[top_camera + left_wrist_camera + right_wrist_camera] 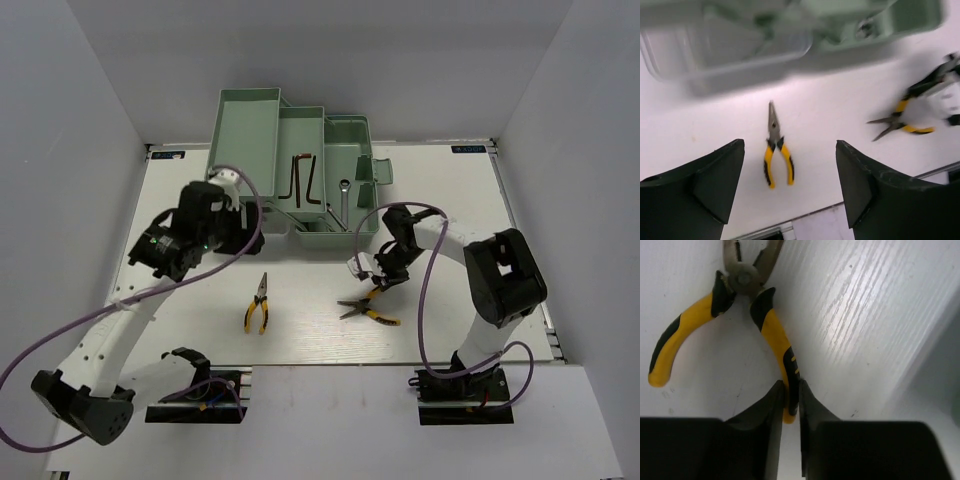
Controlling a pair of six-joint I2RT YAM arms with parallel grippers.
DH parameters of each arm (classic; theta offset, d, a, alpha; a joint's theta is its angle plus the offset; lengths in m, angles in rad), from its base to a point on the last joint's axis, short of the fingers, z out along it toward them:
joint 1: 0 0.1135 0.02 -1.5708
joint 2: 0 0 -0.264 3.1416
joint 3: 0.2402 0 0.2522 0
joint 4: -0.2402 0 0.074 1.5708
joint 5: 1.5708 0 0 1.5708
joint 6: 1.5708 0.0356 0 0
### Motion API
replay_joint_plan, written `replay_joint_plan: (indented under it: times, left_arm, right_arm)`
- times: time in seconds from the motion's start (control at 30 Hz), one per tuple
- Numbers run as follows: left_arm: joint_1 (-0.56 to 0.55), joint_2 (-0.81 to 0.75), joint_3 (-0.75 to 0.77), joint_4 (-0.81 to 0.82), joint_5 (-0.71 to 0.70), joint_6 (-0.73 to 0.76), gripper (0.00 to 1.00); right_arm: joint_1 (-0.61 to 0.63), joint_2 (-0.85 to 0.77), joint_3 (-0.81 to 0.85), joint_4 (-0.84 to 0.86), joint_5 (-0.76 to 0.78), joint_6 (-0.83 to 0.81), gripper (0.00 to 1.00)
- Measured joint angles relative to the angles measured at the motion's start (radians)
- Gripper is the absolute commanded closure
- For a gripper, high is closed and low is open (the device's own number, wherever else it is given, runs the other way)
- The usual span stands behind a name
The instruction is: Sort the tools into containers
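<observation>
Down at the right gripper [791,396], the two black fingers [771,412] are pressed together on one yellow-and-black handle of the splayed steel pliers [747,290]. The other handle swings free toward eight o'clock in the wrist view. Beneath them is the white wood-grain table [855,315]; whether the pliers rest on it or are just lifted, I cannot tell. Seen from above, this pair sits at about five o'clock from the pale green metal fold-out toolbox [245,125].

Over on the other side, the left gripper [790,185] hangs above the table with its fingers spread wide and nothing between them. Below it, the second pair of yellow-and-black pliers [776,150] lies flat on the table, nose pointing to twelve o'clock toward the toolbox, well apart from the first pair.

Inside the toolbox, thin dark L-shaped hex keys [303,180] lie in the middle tier. At their three o'clock, a silver combination wrench [343,205] lies in the neighbouring compartment.
</observation>
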Motion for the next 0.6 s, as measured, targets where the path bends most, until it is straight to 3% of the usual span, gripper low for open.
replay_joint_plan:
  times: [0.1,0.27,0.43,0.6]
  left_arm:
    - [0.001,-0.006,-0.167,-0.023,-0.042,-0.041,0.16]
    - [0.001,0.023,-0.351,-0.028,-0.048,-0.107,0.15]
    - [0.001,0.034,-0.385,0.003,-0.053,-0.144,0.15]
    - [0.001,0.08,-0.416,0.063,-0.055,-0.161,0.18]
  right_arm:
    - [0.02,0.023,0.031,-0.031,0.029,0.002,1.0]
    - [0.04,-0.024,0.003,-0.043,0.053,0.034,1.0]
    - [0.063,-0.177,0.003,-0.16,0.046,0.089,1.0]
    - [0.112,-0.294,0.189,-0.253,0.001,0.235,1.0]
